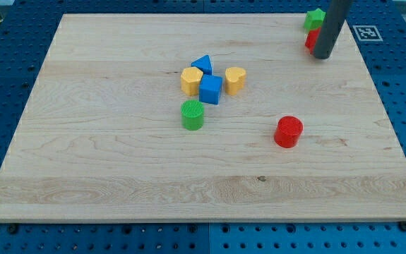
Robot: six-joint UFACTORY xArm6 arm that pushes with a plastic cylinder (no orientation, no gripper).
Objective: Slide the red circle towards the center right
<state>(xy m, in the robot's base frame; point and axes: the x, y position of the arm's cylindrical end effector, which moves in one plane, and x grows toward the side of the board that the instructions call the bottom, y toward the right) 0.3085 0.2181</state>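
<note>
Red circle (288,132) sits right of centre on the wooden board (118,176), toward the view's bottom, alone. The arm's tip (322,56) is at the top right, well apart from it, touching a partly hidden red block (310,39) under a green block (314,19). No gripper, just a rod. Centre cluster: 2 blue blocks (210,89), yellow hexagon (191,81), yellow heart (235,80), green cylinder (193,114).

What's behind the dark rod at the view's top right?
Two blocks sit behind my tip: a green block and, below it, a red block. The rod covers their right sides, so their shapes can't be made out.
</note>
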